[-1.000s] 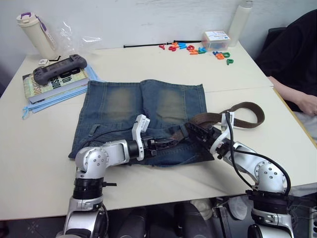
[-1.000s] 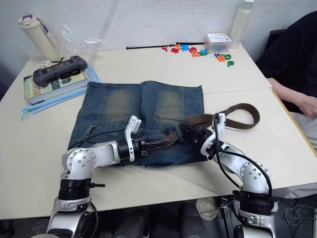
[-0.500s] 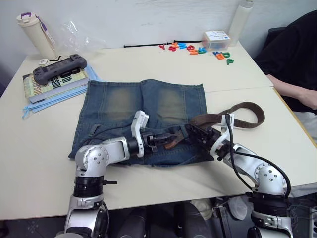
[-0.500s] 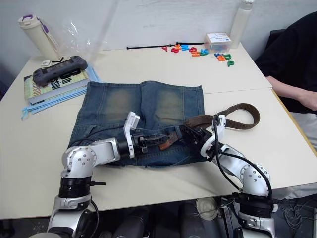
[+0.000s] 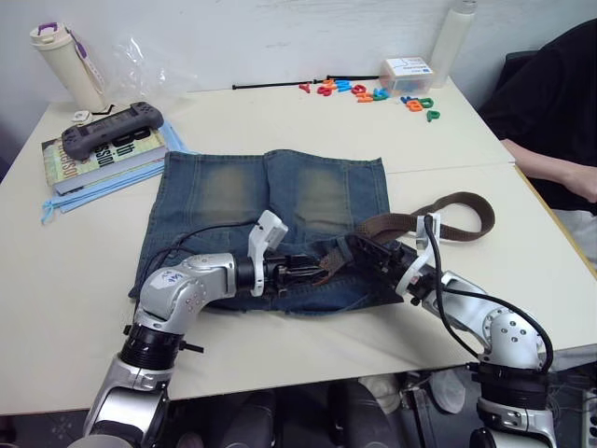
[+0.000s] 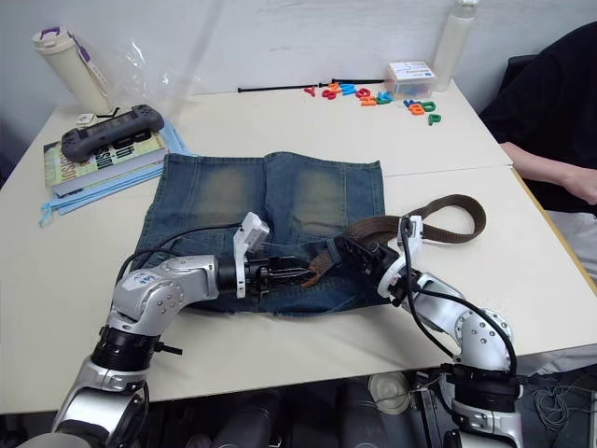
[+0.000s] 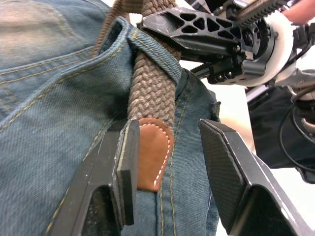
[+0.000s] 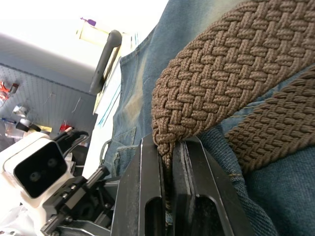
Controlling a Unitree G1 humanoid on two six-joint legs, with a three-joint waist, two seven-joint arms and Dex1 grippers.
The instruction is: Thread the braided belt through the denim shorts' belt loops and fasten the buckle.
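The shorts (image 5: 270, 224) lie flat on the tabletop (image 5: 75, 271), with the belt (image 7: 152, 88) fed under a loop (image 7: 152, 49) at the waistband. The belt is clamped edge-on by the right gripper (image 8: 167, 162) just behind that loop. The tan tip (image 7: 153, 157) lies between the parted fingers (image 7: 123, 172) of the left gripper (image 7: 167, 162). Threading is judged under way; next, closing on the tip and drawing it onward seems called for.
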